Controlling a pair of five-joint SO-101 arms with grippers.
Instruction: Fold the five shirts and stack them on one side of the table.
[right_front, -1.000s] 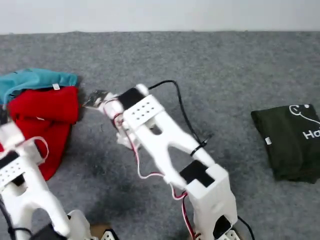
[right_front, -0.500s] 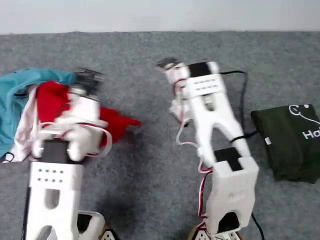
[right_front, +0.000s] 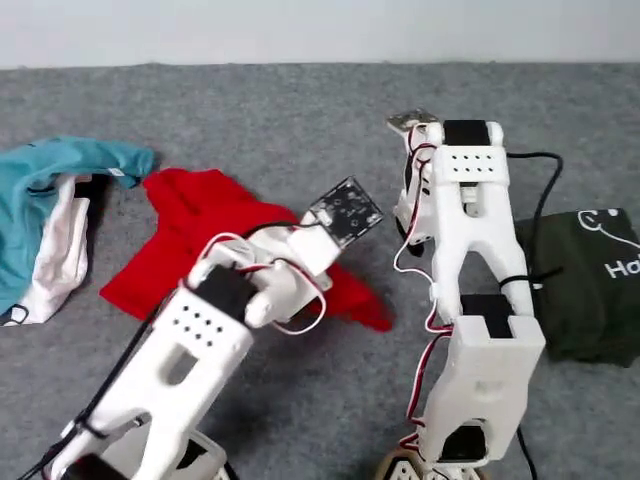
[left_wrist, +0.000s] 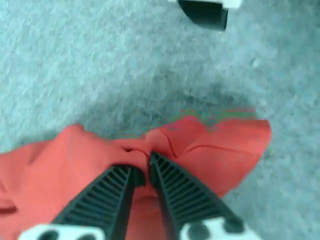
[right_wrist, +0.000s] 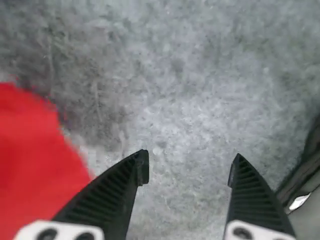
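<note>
So the whole thing hinges on where the red shirt (right_front: 200, 225) lies relative to the two pincers: it's spread out crumpled over the middle-left of the bench (right_front: 300, 110), with its long axis run on a diagonal from the far left towards the near middle. That near end is gripped by the left pincer (left_wrist: 145, 160), which is clamped down on a bunched ridge of red cloth with barely a sliver left between the jaws. The right pincer (right_wrist: 190, 159) is held wide open with nothing in it, hung over bare grey bench, and the shirt's edge is found just off to its left. A leftward reach is probably what's called for if the cloth is to be pulled flat between both arms. The left arm is obviously the nearer one, since contact is already made. The pinch itself is made out in the left wrist view, whereas in the high view that spot is covered by the arm's own wrist. What's given by the high view instead is the layout: a teal shirt (right_front: 50, 170) and a white shirt (right_front: 60, 260) are heaped unfolded at the left edge, near the red one, and a dark green shirt (right_front: 580, 285) is laid folded at the right edge, well apart from it
</note>
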